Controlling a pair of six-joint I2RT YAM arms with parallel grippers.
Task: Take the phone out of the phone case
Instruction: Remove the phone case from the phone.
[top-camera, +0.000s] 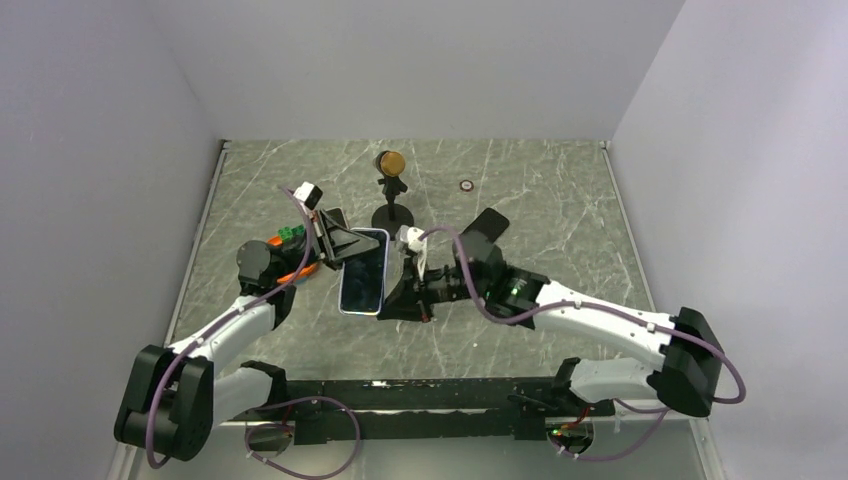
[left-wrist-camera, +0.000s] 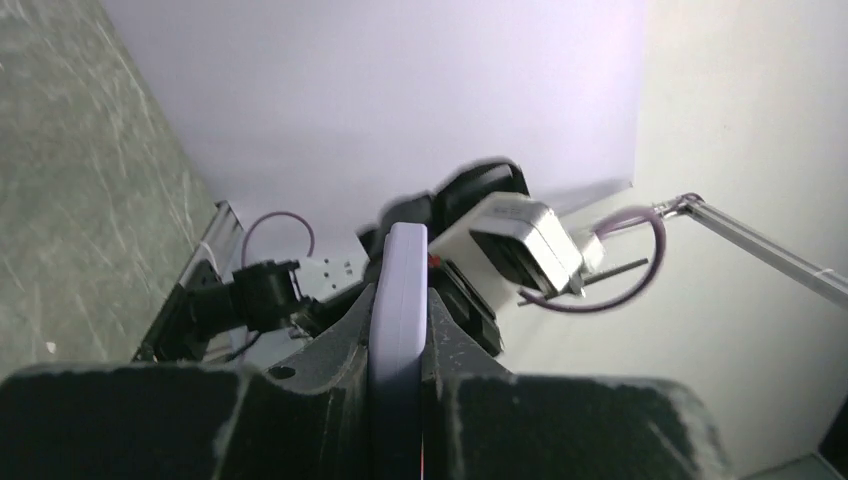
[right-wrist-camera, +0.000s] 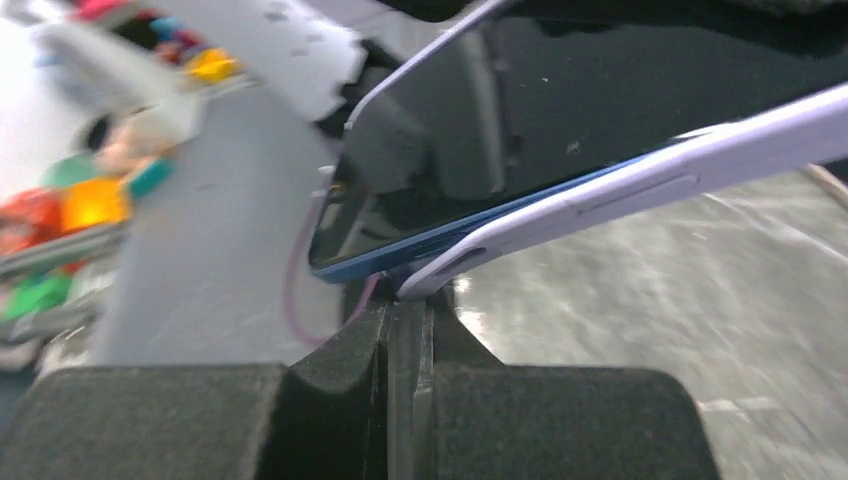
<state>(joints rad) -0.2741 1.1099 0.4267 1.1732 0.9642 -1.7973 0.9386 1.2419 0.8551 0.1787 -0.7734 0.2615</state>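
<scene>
Phone (top-camera: 362, 272): held off the table (top-camera: 540, 210), screen up, between the two grippers; in the right wrist view its dark glass and blue edge stand lifted out of the case along the near side, the gap widening toward the corner.
Phone case (right-wrist-camera: 740, 150): lilac; peeled away at that one corner; the far end is hidden, so you cannot confirm how much of it is seated.
Left gripper (top-camera: 343, 246): jaws clamped on the lilac edge at the upper left of the handset; whether the phone's body lies inside that bite, you cannot tell.
Right gripper (top-camera: 392, 298): jaws pressed almost together, nipping the thin corner lip of the case at their very tips.
Step in hand: judged to be the peel; removal looks begun, not finished.
Risk, slip: the bite on the lip is shallow; a harder pull may draw the lip out of the tips, and the case would snap back over the phone.
Risk, lock: if the left jaws squeeze case and phone together, the phone cannot leave; more force would only bend the case.
Risk, drop: if both grippers hold case alone, a freed phone falls to the table.
Risk, collision: the small stand (top-camera: 389, 215) sits just beyond the handset; a wide swing of either wrist could knock it.
</scene>
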